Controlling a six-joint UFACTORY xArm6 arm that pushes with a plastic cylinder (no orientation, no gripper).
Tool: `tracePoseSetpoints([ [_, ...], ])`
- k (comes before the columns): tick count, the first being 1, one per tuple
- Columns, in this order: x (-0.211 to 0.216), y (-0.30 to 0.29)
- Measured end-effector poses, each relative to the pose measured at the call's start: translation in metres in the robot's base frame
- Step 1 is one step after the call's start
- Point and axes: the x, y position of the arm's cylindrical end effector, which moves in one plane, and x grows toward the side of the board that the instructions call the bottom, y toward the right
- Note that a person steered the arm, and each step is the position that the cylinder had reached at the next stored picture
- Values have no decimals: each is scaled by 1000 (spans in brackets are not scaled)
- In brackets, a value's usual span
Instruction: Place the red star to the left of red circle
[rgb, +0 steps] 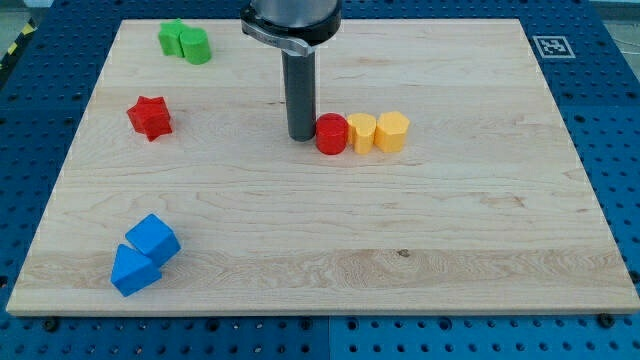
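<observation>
The red star (150, 117) lies on the wooden board (320, 230) at the view's left, upper half. The red circle (332, 134) sits near the board's middle, touching a row of yellow blocks on its right. My tip (301, 136) stands right against the red circle's left side, far to the right of the red star.
A yellow block (361, 131) and a yellow hexagon (392, 131) line up right of the red circle. Two green blocks (186, 42) sit at the top left. A blue cube (153, 239) and a blue triangle (132, 271) sit at the bottom left.
</observation>
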Motion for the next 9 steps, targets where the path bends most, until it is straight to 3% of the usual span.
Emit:
tracePoseSetpoints([
  [1, -21, -28],
  [4, -30, -107],
  [6, -78, -175],
  [8, -74, -234],
  [9, -50, -234],
])
